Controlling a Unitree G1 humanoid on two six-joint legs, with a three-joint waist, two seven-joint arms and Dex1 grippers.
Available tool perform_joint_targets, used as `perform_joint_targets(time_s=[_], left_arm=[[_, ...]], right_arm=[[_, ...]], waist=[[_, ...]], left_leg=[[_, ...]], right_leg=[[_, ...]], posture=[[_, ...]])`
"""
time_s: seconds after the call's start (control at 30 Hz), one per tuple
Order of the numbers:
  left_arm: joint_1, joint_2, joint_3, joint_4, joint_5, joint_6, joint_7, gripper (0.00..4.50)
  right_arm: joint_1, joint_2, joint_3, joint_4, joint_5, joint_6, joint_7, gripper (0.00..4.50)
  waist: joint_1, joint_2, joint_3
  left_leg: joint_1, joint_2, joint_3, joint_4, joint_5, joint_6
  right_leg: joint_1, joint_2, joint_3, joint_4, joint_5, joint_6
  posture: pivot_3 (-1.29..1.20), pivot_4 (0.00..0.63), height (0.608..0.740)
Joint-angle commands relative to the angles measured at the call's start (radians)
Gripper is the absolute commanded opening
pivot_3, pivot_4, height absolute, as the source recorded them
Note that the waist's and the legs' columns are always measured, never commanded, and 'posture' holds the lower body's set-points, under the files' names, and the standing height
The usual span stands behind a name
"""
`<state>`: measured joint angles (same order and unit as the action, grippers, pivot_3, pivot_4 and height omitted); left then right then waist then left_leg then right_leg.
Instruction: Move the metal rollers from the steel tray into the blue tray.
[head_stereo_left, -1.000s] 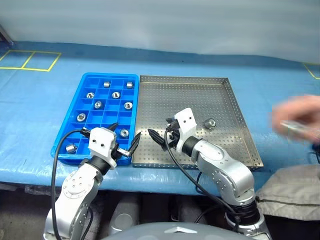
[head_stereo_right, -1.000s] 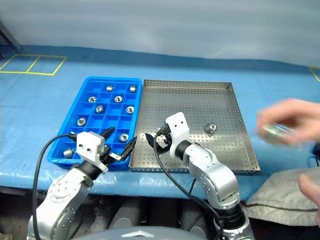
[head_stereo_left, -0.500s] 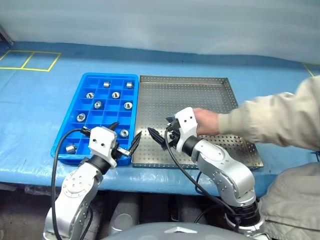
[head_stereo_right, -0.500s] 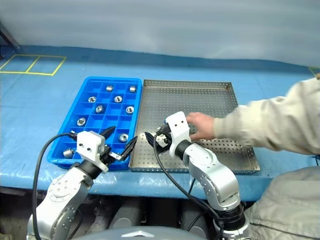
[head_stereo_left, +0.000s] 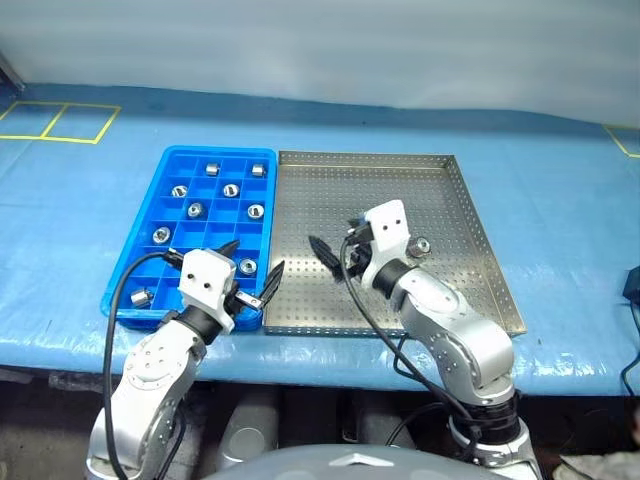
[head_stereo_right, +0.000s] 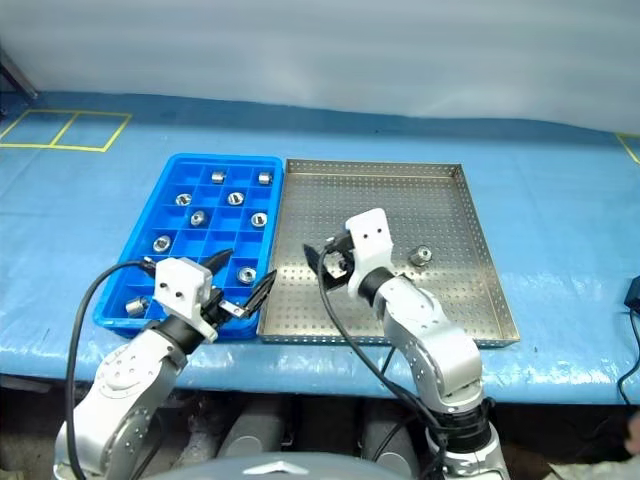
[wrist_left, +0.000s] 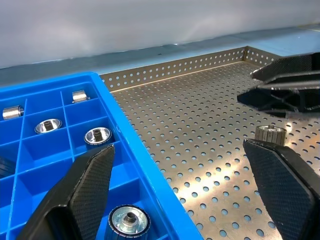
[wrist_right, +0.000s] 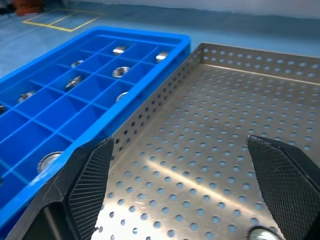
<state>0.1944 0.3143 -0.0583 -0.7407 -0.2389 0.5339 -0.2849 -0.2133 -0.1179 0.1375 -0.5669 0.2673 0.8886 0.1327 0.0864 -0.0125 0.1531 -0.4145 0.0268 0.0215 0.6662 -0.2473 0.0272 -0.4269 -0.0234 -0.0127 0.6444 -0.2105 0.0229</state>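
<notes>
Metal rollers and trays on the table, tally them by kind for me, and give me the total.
metal rollers: 10
blue tray: 1
steel tray: 1
Total: 12

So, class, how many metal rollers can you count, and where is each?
10 metal rollers. Nine sit in separate compartments of the blue tray. One lies on the steel tray, near the open right claw. The arms may hide others.
</notes>
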Motion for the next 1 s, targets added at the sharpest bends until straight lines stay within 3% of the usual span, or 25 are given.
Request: perform_joint_targets(time_s=[0.03, 0.57, 0.67, 0.87, 1.0], left_arm=[[-0.016, -0.004, -0.01, 0.002, -0.006, -0.005, -0.005, 4.5], [-0.011, -0.009, -0.019, 0.003, -0.003, -0.013, 0.004, 4.5], [-0.004, -0.01, -0.016, -0.003, 0.0, -0.013, 0.01, 4.5], [0.026, -0.015, -0.011, -0.026, 0.006, -0.015, 0.03, 4.5], [0.054, -0.021, -0.005, -0.045, 0.012, -0.022, 0.051, 4.5]], right_arm=[[-0.007, 0.011, -0.045, 0.024, -0.022, -0.031, -0.034, 4.48], [0.041, 0.064, 0.004, 0.398, -0.118, -0.227, -0.022, 4.48], [0.064, 0.065, 0.004, 0.384, -0.11, -0.231, -0.007, 3.84], [0.08, 0.039, 0.056, 0.235, -0.09, -0.156, 0.046, 1.84], [-0.006, 0.024, 0.095, 0.157, -0.075, -0.082, 0.088, 1.72]], waist=[[-0.001, 0.0, 0.0], [-0.01, 0.0, 0.0], [-0.009, 0.0, 0.0], [-0.004, 0.0, 0.0], [0.003, 0.0, 0.0]], left_leg=[[0.0, 0.0, 0.0, 0.0, 0.0, 0.0], [0.001, 0.0, 0.001, -0.002, 0.0, 0.0], [0.001, 0.0, 0.001, -0.002, 0.0, 0.0], [0.002, 0.0, 0.001, -0.002, 0.0, 0.0], [0.001, 0.001, 0.001, -0.002, 0.0, 0.0]], right_leg=[[0.0, 0.0, 0.0, 0.0, 0.0, 0.0], [0.0, 0.0, 0.002, 0.0, 0.0, 0.0], [0.0, 0.0, 0.002, 0.0, 0.0, 0.0], [0.0, 0.0, 0.002, 0.001, 0.0, 0.0], [0.0, 0.001, 0.002, 0.001, 0.0, 0.0]], posture=[[0.19, 0.15, 0.74], [0.24, 0.15, 0.74], [0.26, 0.15, 0.74], [0.3, 0.15, 0.74], [0.34, 0.15, 0.74]])
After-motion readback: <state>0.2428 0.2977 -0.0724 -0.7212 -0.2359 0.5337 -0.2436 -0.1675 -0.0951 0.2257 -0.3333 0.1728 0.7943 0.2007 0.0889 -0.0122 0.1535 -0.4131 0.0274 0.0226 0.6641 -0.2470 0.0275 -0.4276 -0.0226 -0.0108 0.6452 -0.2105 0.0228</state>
